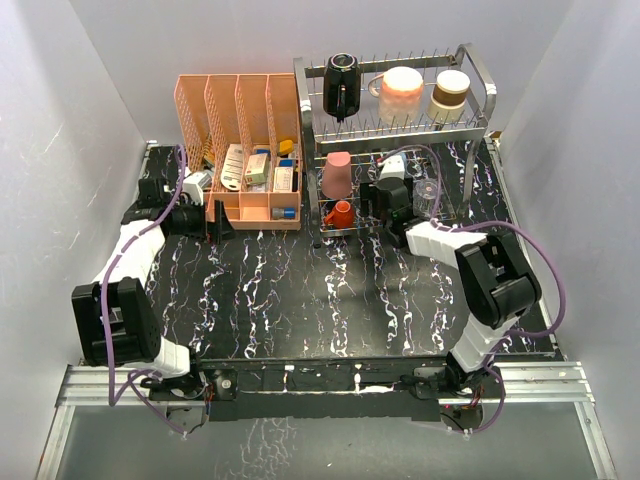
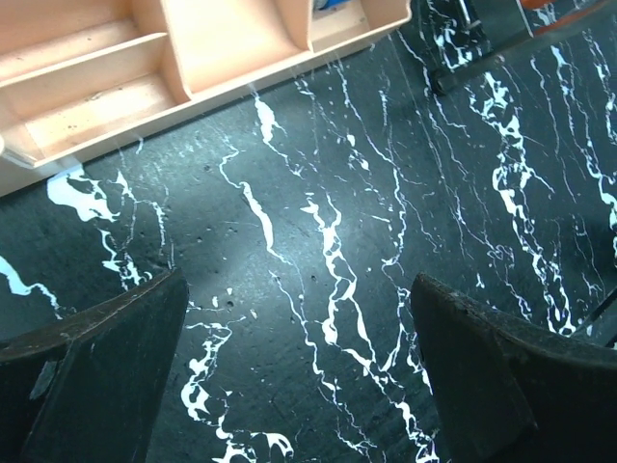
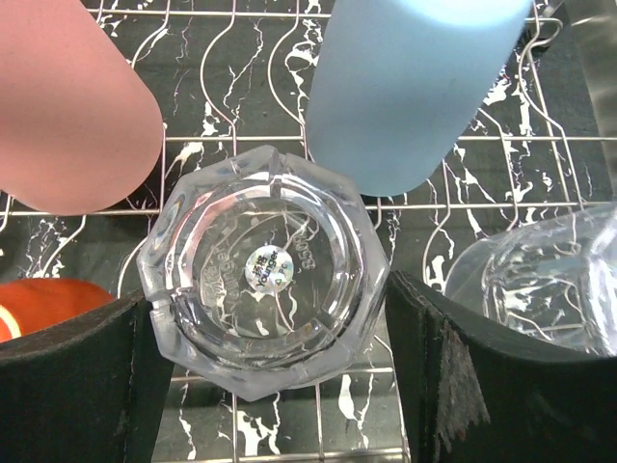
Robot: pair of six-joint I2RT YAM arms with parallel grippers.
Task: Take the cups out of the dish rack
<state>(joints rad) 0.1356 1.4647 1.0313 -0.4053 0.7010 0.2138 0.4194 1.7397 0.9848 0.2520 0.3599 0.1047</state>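
No cup stands on the black marbled table [image 1: 300, 290]. The two-tier silver wire dish rack [image 1: 486, 85] holds the black mug [image 1: 341, 83], the peach mug [image 1: 402, 92] and the pink tumbler [image 1: 336, 175], among others. Our right gripper [image 3: 268, 299] reaches into the lower tier, jaws partly wide on either side of a faceted clear glass [image 3: 265, 256]. They sit close against its facets, though we cannot tell whether they grip. Our left gripper [image 2: 299, 289] hangs wide and empty above the table.
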